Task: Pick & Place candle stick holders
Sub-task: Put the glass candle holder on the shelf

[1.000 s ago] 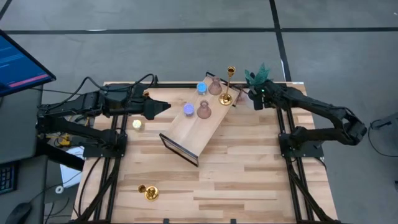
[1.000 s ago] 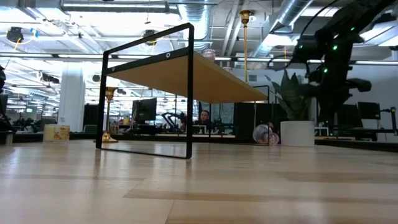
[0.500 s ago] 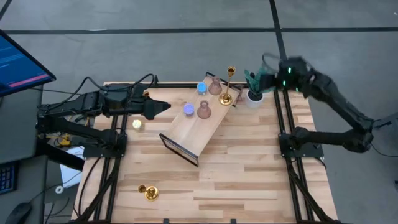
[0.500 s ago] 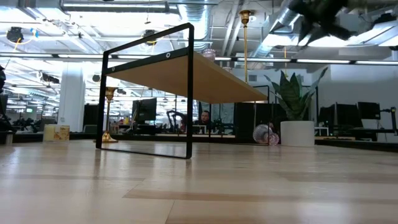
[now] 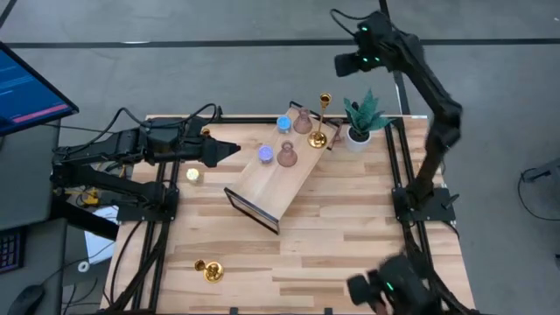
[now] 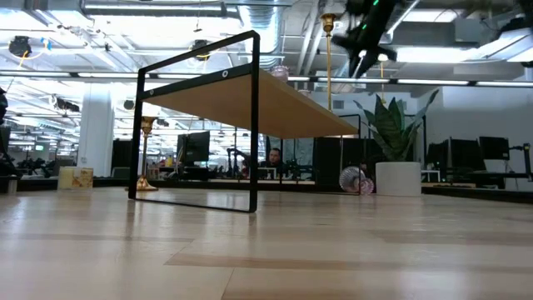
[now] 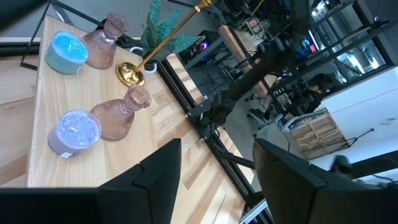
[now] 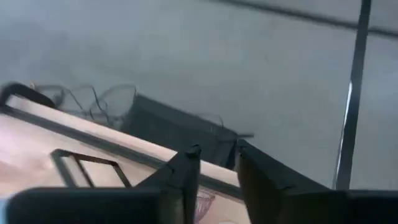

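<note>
Clearly, the right gripper (image 5: pixel 343 63) hangs high beyond the table, jaws nearly closed on nothing, while the left gripper (image 5: pixel 234 150), jaws parted and empty, hovers beside the raised shelf (image 5: pixel 282 179). A careless descent could topple the tall gold holder (image 5: pixel 321 121) among the pink holders (image 5: pixel 287 155).

Wooden bench (image 5: pixel 332 236) carrying a tilted black-framed wooden shelf (image 5: pixel 280 179) near its middle; white-potted green plant (image 5: pixel 360 122) beside the far right corner. Monitor (image 5: pixel 26 83) off the left edge.
</note>
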Available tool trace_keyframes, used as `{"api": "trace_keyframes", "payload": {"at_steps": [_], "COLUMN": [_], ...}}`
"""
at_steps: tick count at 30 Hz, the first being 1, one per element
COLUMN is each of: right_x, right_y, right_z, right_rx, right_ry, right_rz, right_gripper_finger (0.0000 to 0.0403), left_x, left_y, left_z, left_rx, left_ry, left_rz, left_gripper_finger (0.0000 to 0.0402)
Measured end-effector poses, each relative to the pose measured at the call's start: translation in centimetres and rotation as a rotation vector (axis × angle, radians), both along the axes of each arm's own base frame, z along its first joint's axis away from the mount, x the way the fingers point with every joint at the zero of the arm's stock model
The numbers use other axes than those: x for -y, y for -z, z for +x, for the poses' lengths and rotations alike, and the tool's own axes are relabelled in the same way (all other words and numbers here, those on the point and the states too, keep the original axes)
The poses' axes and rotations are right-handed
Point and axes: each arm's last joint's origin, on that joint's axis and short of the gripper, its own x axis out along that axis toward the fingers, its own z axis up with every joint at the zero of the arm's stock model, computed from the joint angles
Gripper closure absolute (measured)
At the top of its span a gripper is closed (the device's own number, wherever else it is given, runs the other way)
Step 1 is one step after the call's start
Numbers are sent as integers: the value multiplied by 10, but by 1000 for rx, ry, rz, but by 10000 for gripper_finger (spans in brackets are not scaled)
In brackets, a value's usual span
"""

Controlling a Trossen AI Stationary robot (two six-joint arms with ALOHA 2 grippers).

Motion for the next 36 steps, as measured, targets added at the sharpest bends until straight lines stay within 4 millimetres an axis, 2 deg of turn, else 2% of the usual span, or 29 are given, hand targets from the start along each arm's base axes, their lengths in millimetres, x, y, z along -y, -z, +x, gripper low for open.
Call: {"api": "trace_keyframes", "payload": {"at_steps": [4, 8, 11, 13, 18, 25, 31, 36], "right_x": [35, 60, 73, 77, 80, 69, 65, 54], "right_y": [24, 50, 77, 94, 129, 147, 166, 181], "right_z": [16, 24, 29, 31, 39, 59, 55, 49], "right_rx": [-69, -79, -86, -126, -227, -277, -285, -263], "right_ry": [-38, -65, -84, -82, -102, -156, -139, -132], "right_rz": [106, 215, 345, 422, 581, 620, 671, 662], "right_gripper_finger": [262, 196, 158, 147, 143, 143, 143, 143], "left_x": [0, 0, 0, 0, 0, 0, 0, 0], "left_y": [0, 0, 0, 0, 0, 0, 0, -1], "left_z": [0, 0, 0, 0, 0, 0, 0, 0], "left_rx": [0, 0, 0, 0, -1, -1, -1, 7], "left_ry": [0, 1, 0, 1, 1, 3, 2, 1], "left_rz": [0, 0, 0, 1, 2, 3, 3, 0], "left_gripper_finger": [202, 202, 202, 202, 202, 202, 202, 202]}}
